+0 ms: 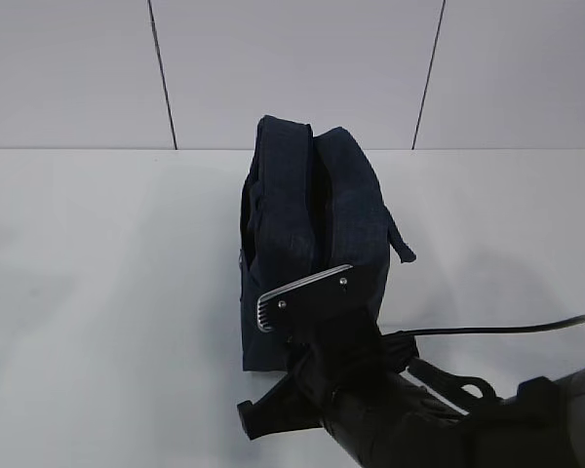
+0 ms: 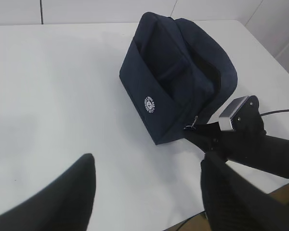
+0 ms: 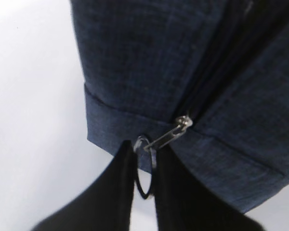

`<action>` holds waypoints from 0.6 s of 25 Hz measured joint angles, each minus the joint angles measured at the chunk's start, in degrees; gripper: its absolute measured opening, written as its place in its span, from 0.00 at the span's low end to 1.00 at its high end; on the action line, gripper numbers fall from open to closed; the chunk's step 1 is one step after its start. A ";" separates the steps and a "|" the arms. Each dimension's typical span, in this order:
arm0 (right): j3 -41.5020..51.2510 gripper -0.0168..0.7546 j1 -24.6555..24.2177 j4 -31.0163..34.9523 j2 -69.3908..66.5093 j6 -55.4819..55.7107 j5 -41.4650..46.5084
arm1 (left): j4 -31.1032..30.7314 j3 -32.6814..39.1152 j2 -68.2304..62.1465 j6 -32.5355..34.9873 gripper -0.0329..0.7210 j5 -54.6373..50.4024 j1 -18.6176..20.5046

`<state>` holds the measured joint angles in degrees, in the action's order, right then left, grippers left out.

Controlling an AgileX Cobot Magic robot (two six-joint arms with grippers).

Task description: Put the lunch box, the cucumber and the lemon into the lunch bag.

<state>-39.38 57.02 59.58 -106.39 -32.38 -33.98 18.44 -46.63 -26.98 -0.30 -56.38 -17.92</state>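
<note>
Since the zipper has to run before anything goes in, the right gripper (image 3: 143, 180) is down at the near end of the lunch bag (image 1: 312, 234), its fingers (image 3: 111, 192) pinching either side of the silver ring zipper pull (image 3: 144, 166). Right wrist view shows the ring sitting between the two black fingers, so I read it as clenched on the ring, or very nearly so. A small link clip (image 3: 171, 134) ties the ring to the zipper slider (image 3: 184, 121) at the end of the zipper track.

The bag stands on the white desk (image 1: 97, 292), mid-scene, long axis pointing away from the exterior camera. That orientation puts the zipper line along the arm's reach, so my guess is a straight pull does it.

Left gripper (image 2: 144, 192) hangs back over bare desk, fingers spread wide and holding nothing. Probably it is waiting to brace the bag or fetch items.

Lunch box, cucumber and lemon: none visible in any view, so I can't say where they are.

Markings: a round white logo (image 2: 150, 104) on the bag's side panel in the left wrist view, with ring text around it too small to read. No other writing seen.
</note>
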 joint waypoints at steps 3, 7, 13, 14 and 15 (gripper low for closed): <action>0.00 0.05 0.00 0.00 0.00 0.09 0.10 | 0.00 0.00 0.00 0.00 0.68 -0.11 0.00; 0.00 0.05 0.00 0.00 0.00 0.12 0.37 | 0.00 0.00 0.00 0.00 0.68 -0.23 0.00; 0.00 0.05 -0.05 0.14 0.13 -0.48 3.81 | 0.00 0.00 0.00 0.00 0.68 -0.33 0.00; 0.00 0.05 -0.05 0.78 0.55 -1.29 4.32 | 0.00 0.00 0.00 0.00 0.68 -0.32 0.00; 0.00 0.05 -0.05 1.69 0.94 -2.52 4.75 | 0.00 0.00 0.00 0.00 0.68 -0.32 0.00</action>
<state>-39.38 56.96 61.27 -105.45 -34.90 -29.23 18.44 -46.63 -26.98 -0.30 -56.70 -17.92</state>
